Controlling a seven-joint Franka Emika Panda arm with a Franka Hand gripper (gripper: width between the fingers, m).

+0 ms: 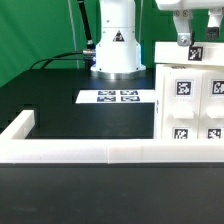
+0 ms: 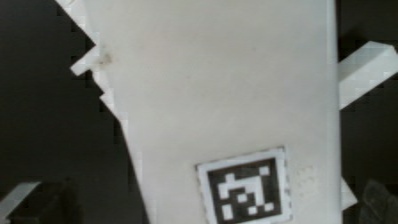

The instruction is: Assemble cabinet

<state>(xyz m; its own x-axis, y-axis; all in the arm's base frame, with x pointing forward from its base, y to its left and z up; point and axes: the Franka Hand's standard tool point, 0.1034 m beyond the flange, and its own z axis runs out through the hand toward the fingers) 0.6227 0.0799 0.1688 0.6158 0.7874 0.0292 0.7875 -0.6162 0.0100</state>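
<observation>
- Cabinet [image 1: 190, 95] sitting on the exterior view's right, boxy and matte white, standing on the black surface [image 1: 60, 115] with its base hidden behind the border rail [image 1: 100, 152]
- Several square black-and-white tags showing on its front face, two rows visible, cut off by the picture's edge
- Fingers [image 1: 186, 42] hanging right over the top of the cabinet, one towards its front, the other towards its back; can't tell from either view whether they're clamped on a panel or just parted around it
- Wrist view pretty much filled by one long white panel [image 2: 205, 95] running at a slant, one tag [image 2: 244, 186] near its lower end, dark surface either side
- Pale blurry strips at both edges of that wrist shot, probably the finger pads, too fuzzy to call
- Marker board [image 1: 116, 97] lying flat mid-surface, just beside the cabinet's left side, in front of the arm's base [image 1: 114, 45]
- Rail running low across the front, with a short leg turning back at the exterior view's left
- Green backdrop behind, black cable trailing off the base
</observation>
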